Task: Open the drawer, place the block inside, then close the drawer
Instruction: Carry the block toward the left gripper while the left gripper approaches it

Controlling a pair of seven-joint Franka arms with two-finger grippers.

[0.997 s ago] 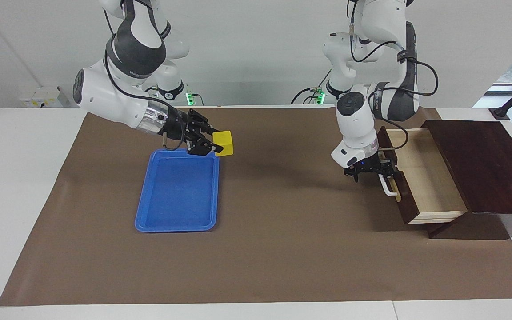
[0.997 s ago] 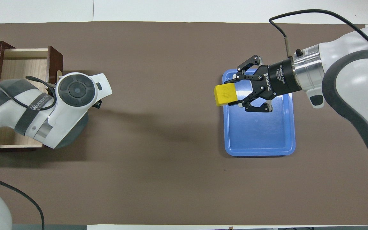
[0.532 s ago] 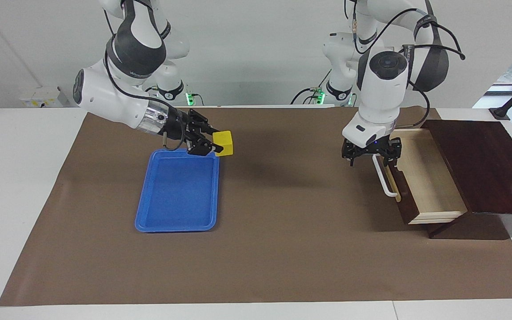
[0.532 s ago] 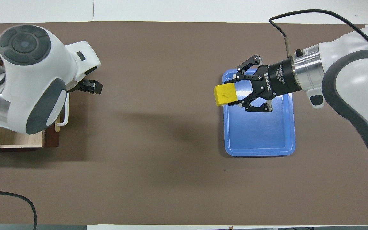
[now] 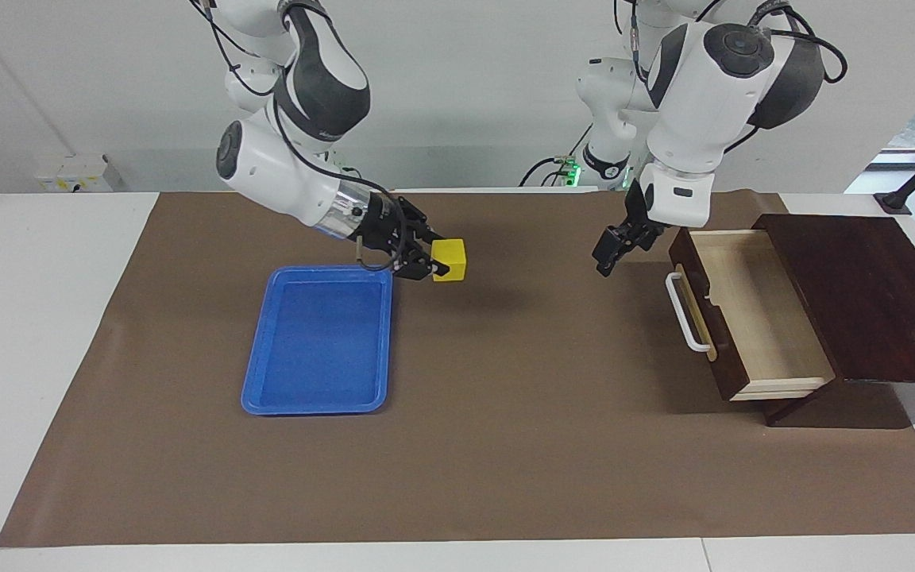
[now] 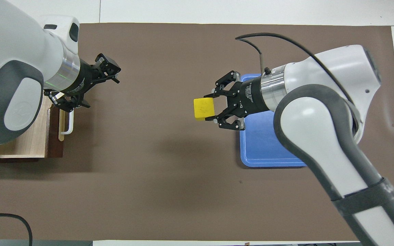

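Left gripper is up in the air over the bare mat just beside the drawer front, jaws spread wide, holding nothing, touching nothing. Right gripper is clenched on the block, carrying it above the brown mat just past the tray's edge, toward the middle of the table. The blue tray lies flat at the right arm's end, long axis running away from the robots. The drawer is pulled out at the left arm's end, pale interior showing, its front and the white handle facing the table's middle; handle bar runs near-to-far. Open mat between block and drawer.
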